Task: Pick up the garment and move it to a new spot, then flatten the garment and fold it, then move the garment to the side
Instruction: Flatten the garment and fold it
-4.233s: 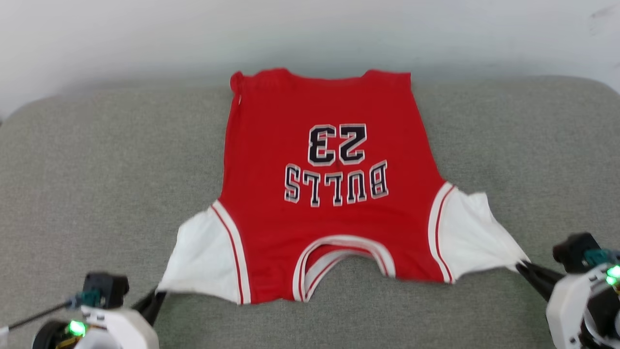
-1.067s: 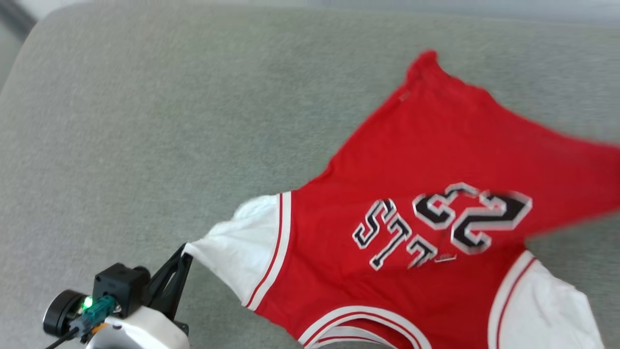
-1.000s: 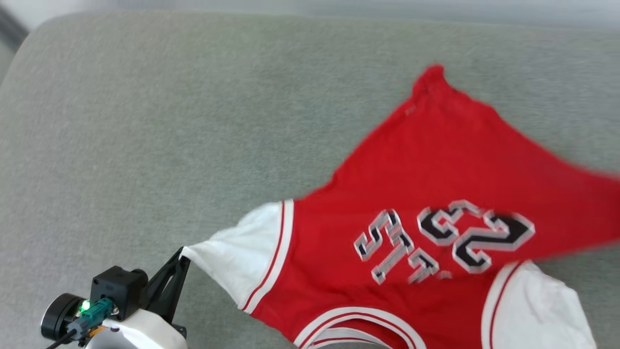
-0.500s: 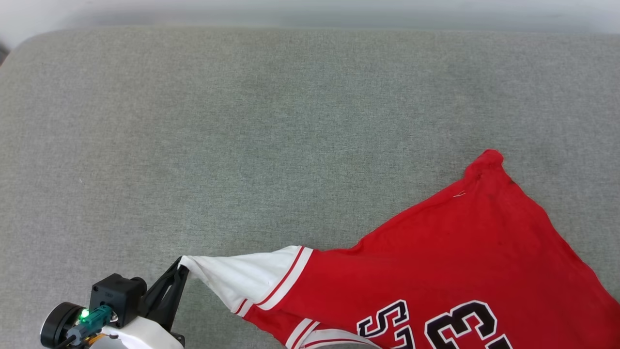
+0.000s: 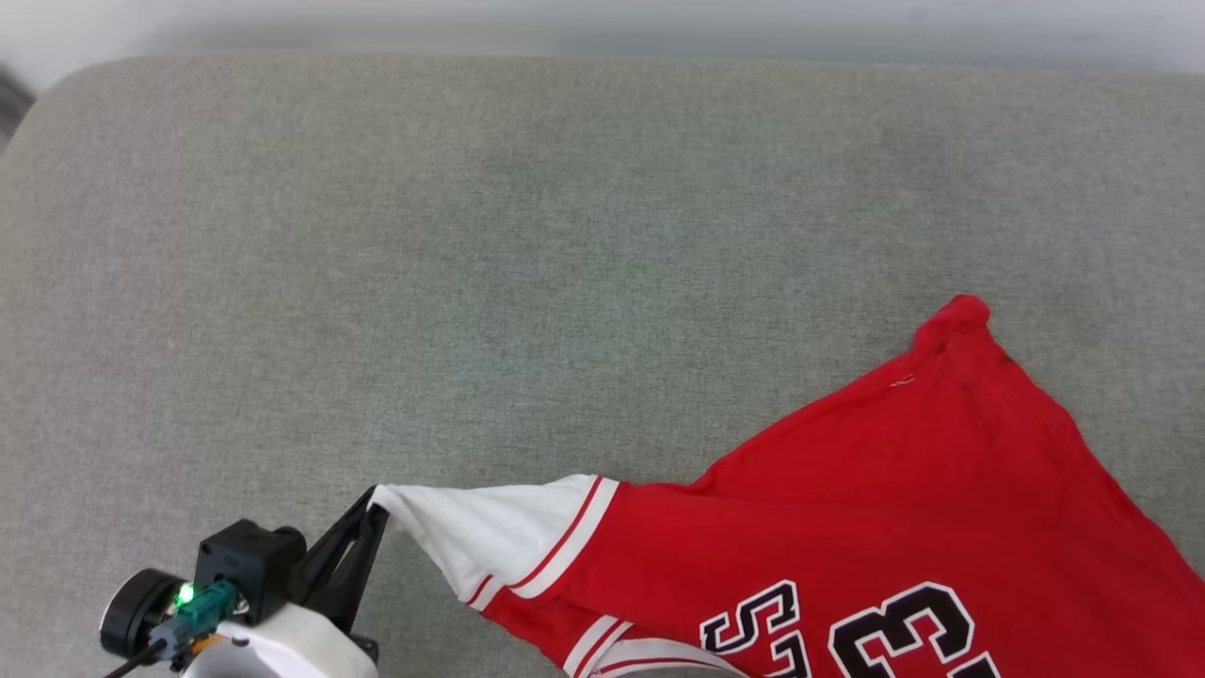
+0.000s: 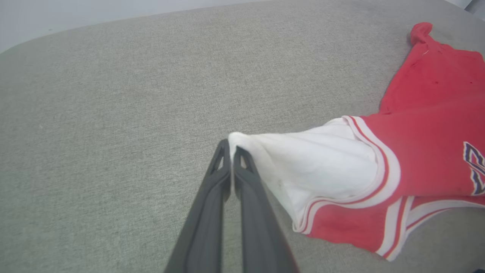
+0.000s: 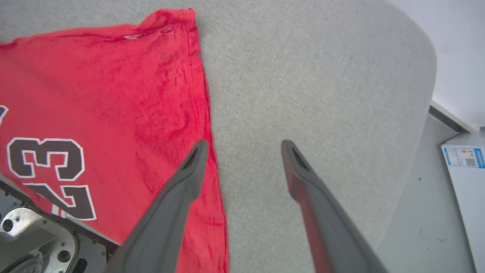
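The left gripper point(image 6: 230, 147) is pinching the white sleeve tip of the garment point(image 5: 875, 490), which is lying on the grey cushion point(image 5: 471, 264) (toward the robot's right). The right gripper point(image 7: 244, 146) is hovering wide open and empty above its red edge. Limp and light, it is likely needing corner or seam holds.

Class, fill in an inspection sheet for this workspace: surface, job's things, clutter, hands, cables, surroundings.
Surface: grey fabric cushion, rounded corners, mostly bare.
Job's things: garment, red with white sleeves, lying skewed at the near right, unfolded.
Clutter: nothing seen.
Hands: left hand shut on the garment's white sleeve tip; right hand open, holding nothing, above the garment's red edge.
Cables: thin dark cable at the left wrist.
Surroundings: pale wall behind; grey floor and a white labelled panel beside the cushion.
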Robot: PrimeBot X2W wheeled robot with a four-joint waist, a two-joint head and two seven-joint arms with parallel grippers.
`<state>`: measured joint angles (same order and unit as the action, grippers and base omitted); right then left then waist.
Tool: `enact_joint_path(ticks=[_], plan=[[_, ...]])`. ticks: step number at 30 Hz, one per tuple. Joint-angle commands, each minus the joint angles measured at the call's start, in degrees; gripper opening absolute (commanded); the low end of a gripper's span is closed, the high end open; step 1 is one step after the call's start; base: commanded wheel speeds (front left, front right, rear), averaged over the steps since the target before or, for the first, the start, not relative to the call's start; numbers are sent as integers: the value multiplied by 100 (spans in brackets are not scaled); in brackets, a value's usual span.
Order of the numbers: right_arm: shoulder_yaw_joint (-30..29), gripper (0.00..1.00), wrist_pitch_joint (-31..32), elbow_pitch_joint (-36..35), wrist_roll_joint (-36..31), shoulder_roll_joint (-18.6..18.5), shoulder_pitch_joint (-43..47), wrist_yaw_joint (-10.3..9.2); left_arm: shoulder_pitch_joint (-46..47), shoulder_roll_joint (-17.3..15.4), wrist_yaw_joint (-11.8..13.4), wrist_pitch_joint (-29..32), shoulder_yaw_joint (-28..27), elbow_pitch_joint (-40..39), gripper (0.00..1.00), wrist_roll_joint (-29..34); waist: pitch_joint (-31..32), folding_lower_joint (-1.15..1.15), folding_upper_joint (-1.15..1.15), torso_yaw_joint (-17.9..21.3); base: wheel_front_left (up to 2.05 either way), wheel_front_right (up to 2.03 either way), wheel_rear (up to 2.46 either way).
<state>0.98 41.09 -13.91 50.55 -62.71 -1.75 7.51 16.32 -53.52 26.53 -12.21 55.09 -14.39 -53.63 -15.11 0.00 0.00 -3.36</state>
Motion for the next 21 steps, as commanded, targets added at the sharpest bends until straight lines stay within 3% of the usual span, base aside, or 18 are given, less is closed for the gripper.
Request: enact_joint_path(ticks=[1, 6, 7, 9, 10, 15, 21], plan=[[27, 100, 62, -53, -27, -13, -146, -5, 94, 22, -21, 14, -12, -3, 0, 34, -60, 0, 0, -51, 0, 0, 0], [634, 100, 904, -171, -173, -81, -1274, -5, 348, 164, -127, 81, 37, 41, 0, 165, -305, 0, 0, -240, 0, 0, 0], [1193, 100, 1421, -7, -276, 105, -2021, -5, 498, 270, -186, 128, 64, 71, 0, 239, -477, 0, 0, -365, 0, 0, 0], [1543, 100, 1710, 188, -392, 295, -2545, -5, 605, 328, -213, 129, 69, 81, 0, 288, -606, 0, 0, -442, 0, 0, 0], [2007, 100, 2023, 554, -622, 692, -3244, -5, 717, 417, -270, 162, 99, 118, 0, 364, -785, 0, 0, -531, 0, 0, 0], [2747, 100, 2093, 1167, -976, 1193, -4012, -5, 873, 513, -299, 157, 106, 130, 0, 453, -1056, 0, 0, -652, 0, 0, 0], [3455, 100, 1895, 1939, -1108, 1566, -4273, -5, 966, 570, -307, 149, 101, 141, 0, 495, -1306, 0, 0, -702, 0, 0, 0]])
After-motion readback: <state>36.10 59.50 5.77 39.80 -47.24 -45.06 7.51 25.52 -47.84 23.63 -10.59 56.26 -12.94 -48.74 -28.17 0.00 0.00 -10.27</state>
